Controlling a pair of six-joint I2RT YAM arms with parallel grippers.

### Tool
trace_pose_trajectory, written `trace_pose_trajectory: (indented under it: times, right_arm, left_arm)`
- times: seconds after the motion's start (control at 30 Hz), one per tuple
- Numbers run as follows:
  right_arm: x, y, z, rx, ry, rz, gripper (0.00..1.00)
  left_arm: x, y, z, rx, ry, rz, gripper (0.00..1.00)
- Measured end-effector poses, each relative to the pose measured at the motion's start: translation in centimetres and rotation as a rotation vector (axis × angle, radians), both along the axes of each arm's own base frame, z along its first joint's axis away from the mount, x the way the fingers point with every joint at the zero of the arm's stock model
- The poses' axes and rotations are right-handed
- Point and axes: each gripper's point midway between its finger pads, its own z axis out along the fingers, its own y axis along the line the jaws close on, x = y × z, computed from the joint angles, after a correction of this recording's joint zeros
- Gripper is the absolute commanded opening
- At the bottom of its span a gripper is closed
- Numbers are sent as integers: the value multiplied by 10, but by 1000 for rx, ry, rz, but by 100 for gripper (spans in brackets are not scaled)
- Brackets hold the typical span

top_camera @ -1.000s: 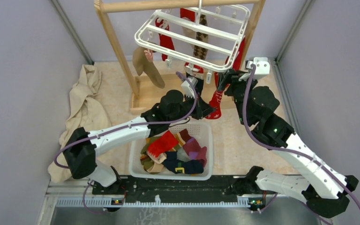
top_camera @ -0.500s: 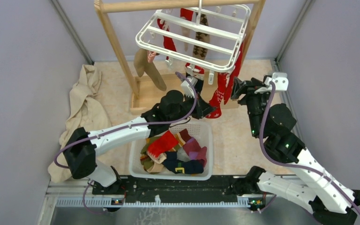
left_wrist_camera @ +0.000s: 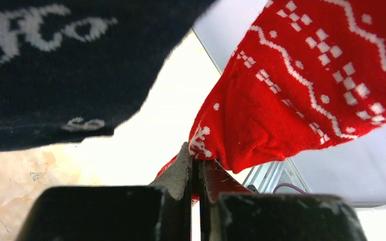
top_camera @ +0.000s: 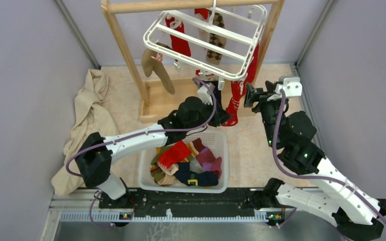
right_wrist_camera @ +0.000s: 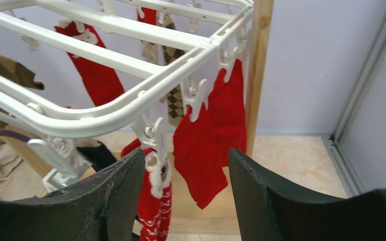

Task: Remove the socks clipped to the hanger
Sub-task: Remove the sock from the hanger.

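Note:
The white hanger (top_camera: 206,35) hangs tilted from the wooden frame, with socks clipped under it. My left gripper (top_camera: 222,117) is shut on the toe of a red sock with a white pattern (top_camera: 236,100); in the left wrist view that red sock (left_wrist_camera: 306,85) runs from the pinched jaws (left_wrist_camera: 196,168) up to the right, and a navy sock (left_wrist_camera: 70,65) hangs overhead. My right gripper (top_camera: 248,94) is open just right of that sock. In the right wrist view the open right gripper (right_wrist_camera: 186,186) frames the sock's white furry cuff (right_wrist_camera: 153,173) at its clip and a plain red sock (right_wrist_camera: 198,150).
A white basket (top_camera: 224,150) with several loose socks sits below the left arm. The wooden frame (top_camera: 125,47) stands behind, its right post (right_wrist_camera: 259,75) close to the red socks. A beige cloth (top_camera: 88,115) lies at the left. An argyle sock (top_camera: 215,35) and a tan sock (top_camera: 156,70) stay clipped.
My right arm swung out to the right from under the hanger, then edged back left. The hanger rocked and tilted. My left gripper shifted slightly forward, still pinching the red sock's toe.

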Motion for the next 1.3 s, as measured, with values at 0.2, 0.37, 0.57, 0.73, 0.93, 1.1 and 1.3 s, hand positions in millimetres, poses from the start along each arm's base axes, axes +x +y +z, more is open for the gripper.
trace_pose_trajectory:
  times: [0.2, 0.37, 0.57, 0.73, 0.93, 1.1, 1.3]
  right_arm:
    - [5, 24, 4, -15, -25, 66, 61]
    - [10, 47, 2, -33, -30, 101, 62]
    - [24, 54, -11, -59, 5, 27, 63]
    - [32, 47, -17, -65, 27, -66, 63]
    - [33, 41, -12, -47, 17, -103, 64]
    - [32, 41, -4, -16, -11, -102, 66]
    - [33, 42, 3, 8, -34, -100, 66]
  left_arm:
    - [5, -6, 2, -4, -3, 4, 4]
    - [6, -8, 4, -8, -6, 4, 4]
    - [6, -8, 4, -7, -6, 4, 4]
    - [5, -9, 4, -7, -6, 2, 5]
    - [3, -10, 4, -7, -5, -2, 5]
    - [3, -10, 4, -7, -5, -3, 5]
    - [3, -10, 4, -6, -6, -3, 5]
